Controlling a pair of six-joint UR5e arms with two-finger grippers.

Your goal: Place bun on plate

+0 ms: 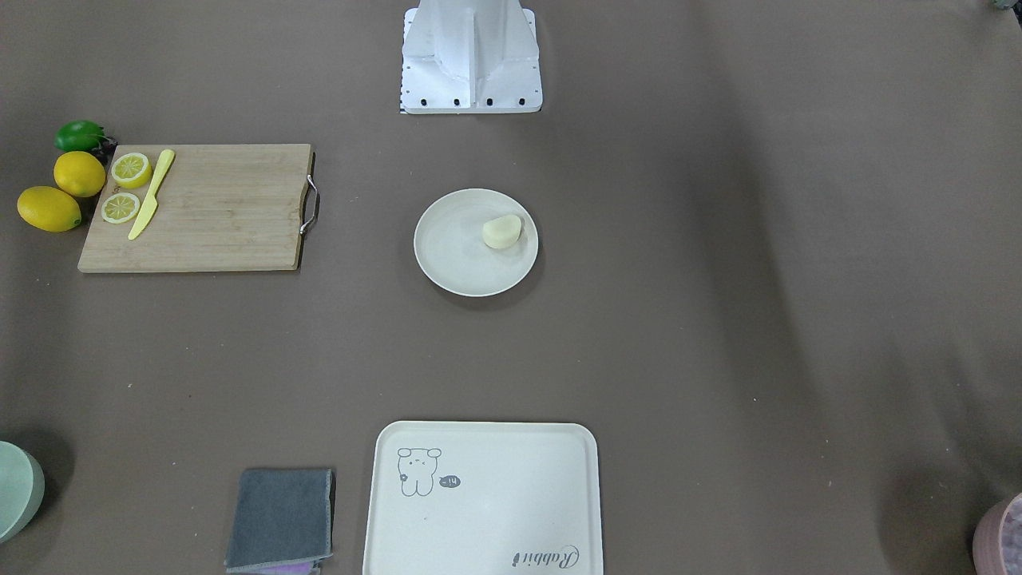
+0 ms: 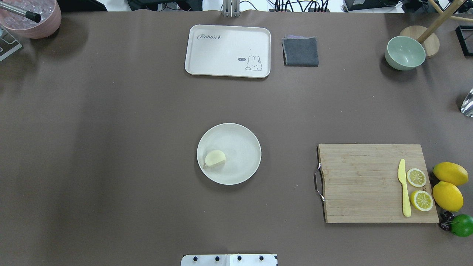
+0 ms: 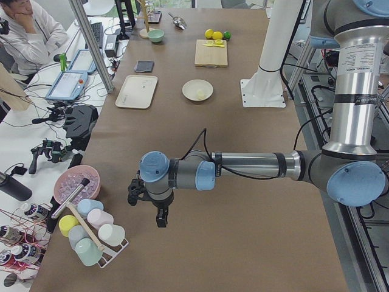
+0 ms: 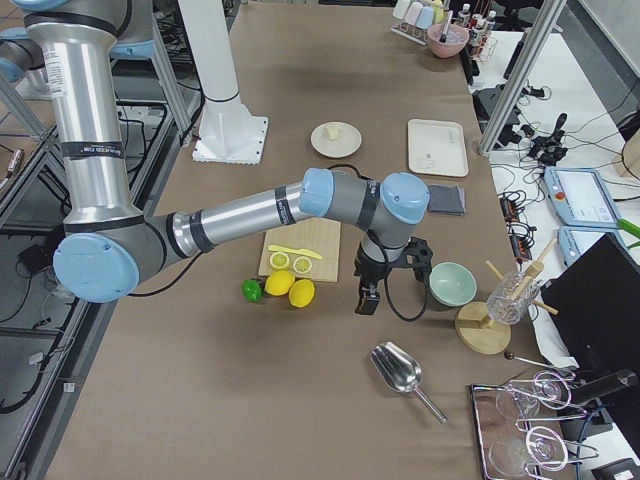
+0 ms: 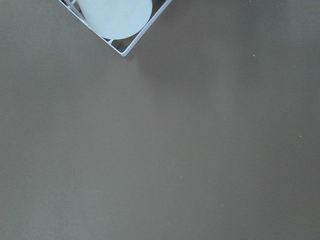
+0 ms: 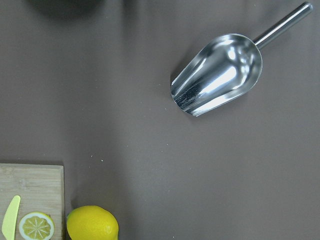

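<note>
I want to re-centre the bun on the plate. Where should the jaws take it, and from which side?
Probably from straight above: the bun lies low, close to the raised rim of the plate, which would hinder a sideways approach. Close the jaws across its rounded middle, along its shorter width, not over the flat end.

From the side views alone I can't tell whether the left gripper [image 3: 159, 213] or right gripper [image 4: 368, 298] has its jaws apart.
</note>
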